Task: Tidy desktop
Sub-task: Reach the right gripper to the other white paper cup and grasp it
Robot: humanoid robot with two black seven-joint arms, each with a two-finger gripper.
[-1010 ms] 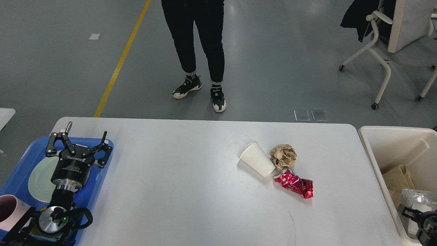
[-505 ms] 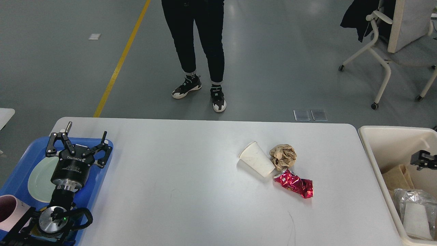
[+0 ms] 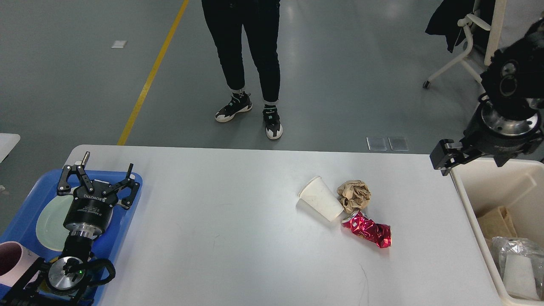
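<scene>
The white desktop carries three pieces of litter right of its middle. A white paper cup lies on its side, touching a crumpled brown paper ball, and a crushed red can lies just in front of them. Over the blue tray at the left edge, my left gripper stands open with nothing between its fingers. My right gripper hangs above the far left corner of the cream bin. Only one dark finger part of it shows, so its state is unclear.
The blue tray holds a pale green plate and a pink cup. The cream bin beside the right edge contains brown paper and a clear plastic bag. A person stands beyond the far edge, and a chair is at the far right.
My right arm has risen from low inside the bin to above its far left corner. The left arm and the litter have not moved.
</scene>
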